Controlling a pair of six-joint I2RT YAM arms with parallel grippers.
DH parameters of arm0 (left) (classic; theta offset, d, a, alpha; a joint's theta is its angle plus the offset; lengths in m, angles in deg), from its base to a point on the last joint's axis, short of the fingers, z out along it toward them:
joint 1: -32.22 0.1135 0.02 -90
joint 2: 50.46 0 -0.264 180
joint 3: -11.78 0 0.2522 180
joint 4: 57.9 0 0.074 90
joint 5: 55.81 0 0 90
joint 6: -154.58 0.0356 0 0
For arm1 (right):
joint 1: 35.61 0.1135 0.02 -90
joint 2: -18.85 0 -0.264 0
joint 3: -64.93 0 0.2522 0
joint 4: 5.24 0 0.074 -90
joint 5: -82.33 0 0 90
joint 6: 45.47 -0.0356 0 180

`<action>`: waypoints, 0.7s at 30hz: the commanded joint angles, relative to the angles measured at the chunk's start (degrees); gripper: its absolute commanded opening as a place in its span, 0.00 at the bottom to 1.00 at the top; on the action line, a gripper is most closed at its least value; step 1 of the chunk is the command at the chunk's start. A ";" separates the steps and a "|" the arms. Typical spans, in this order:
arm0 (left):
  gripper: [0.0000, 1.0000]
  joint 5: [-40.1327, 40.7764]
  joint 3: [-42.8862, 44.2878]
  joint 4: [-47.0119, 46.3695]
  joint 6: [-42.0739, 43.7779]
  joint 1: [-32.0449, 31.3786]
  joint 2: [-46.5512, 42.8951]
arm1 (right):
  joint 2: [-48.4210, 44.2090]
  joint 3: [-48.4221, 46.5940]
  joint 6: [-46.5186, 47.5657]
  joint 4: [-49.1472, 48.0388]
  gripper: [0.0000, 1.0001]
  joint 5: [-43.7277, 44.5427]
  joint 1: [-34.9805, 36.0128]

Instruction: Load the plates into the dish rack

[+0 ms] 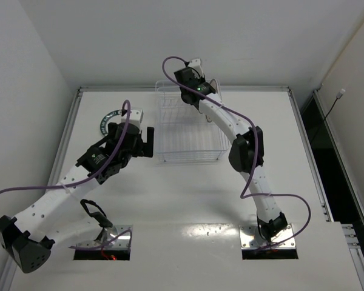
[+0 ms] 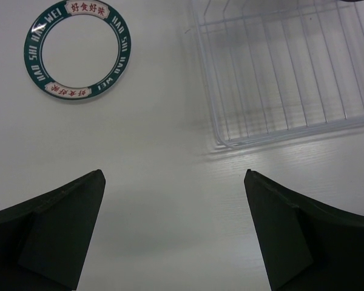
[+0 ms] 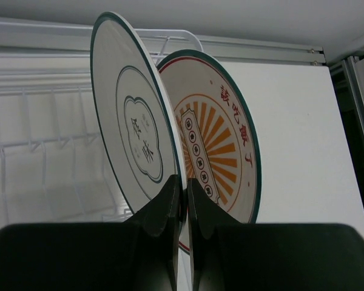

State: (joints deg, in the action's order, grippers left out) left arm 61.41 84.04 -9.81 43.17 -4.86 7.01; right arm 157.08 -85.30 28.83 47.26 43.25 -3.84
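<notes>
Jaws of the right gripper (image 3: 185,182) pinch the lower rim of the clover plate (image 3: 133,133), which stands upright at the far end of the dish rack (image 1: 188,130). The sunburst plate (image 3: 221,145) stands at its 3 o'clock. The left gripper (image 2: 175,176) hangs spread wide over the table (image 2: 170,121). The dark-rimmed plate (image 2: 79,51) lies flat at the rack's 9 o'clock.

Rim-band plate (image 2: 79,54): white, ringed in dark green with white lettering, and red characters set on pale panels. Clover plate (image 3: 133,139): white, edged in dark green, with a clover outline drawn in green. Sunburst plate (image 3: 221,151): white, marked with orange rays and red characters, edged in green. Dish rack (image 2: 279,73): white wire.
</notes>
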 commanded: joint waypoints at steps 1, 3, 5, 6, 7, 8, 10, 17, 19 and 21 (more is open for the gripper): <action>0.99 0.11 2.76 0.21 -0.04 -0.54 1.59 | 0.11 -0.21 0.94 -2.45 0.00 1.91 -1.36; 0.99 -0.41 3.46 0.21 -0.04 -0.54 2.38 | 0.63 -0.21 0.41 -2.44 0.00 1.38 -1.36; 0.99 -0.42 3.99 0.21 -0.04 -0.54 3.69 | -0.41 -0.21 0.41 -1.92 0.00 1.38 -1.36; 0.99 -0.42 4.60 0.21 -0.04 -0.54 3.70 | -1.12 0.32 0.93 -2.52 0.00 1.99 -1.36; 0.99 -0.42 4.61 0.21 -0.04 -0.54 4.22 | -1.91 0.32 1.72 -4.10 0.00 1.99 -1.36; 0.99 -0.42 5.21 0.21 -0.04 -0.54 4.23 | -3.74 0.32 4.25 -5.33 0.00 2.60 -1.36; 0.99 -0.42 5.22 0.21 -0.04 -0.54 4.75 | -5.51 0.32 8.12 -10.32 0.00 4.36 -1.36; 0.99 0.11 6.89 -1.36 1.11 -0.54 5.81 | -7.89 0.32 22.03 -18.27 0.00 7.80 -0.66; 0.99 0.11 7.50 -1.37 1.63 -0.54 5.81 | -7.89 0.85 20.10 -17.21 0.00 7.80 -0.66; 0.99 0.11 7.51 -1.37 1.63 -0.54 6.34 | -7.28 0.85 18.44 -15.28 0.00 7.80 -0.66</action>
State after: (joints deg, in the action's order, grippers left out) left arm 61.04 89.02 -9.70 43.63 -4.86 13.26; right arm 153.02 -84.38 46.09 34.28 47.44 -4.21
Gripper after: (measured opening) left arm 0.992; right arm 0.030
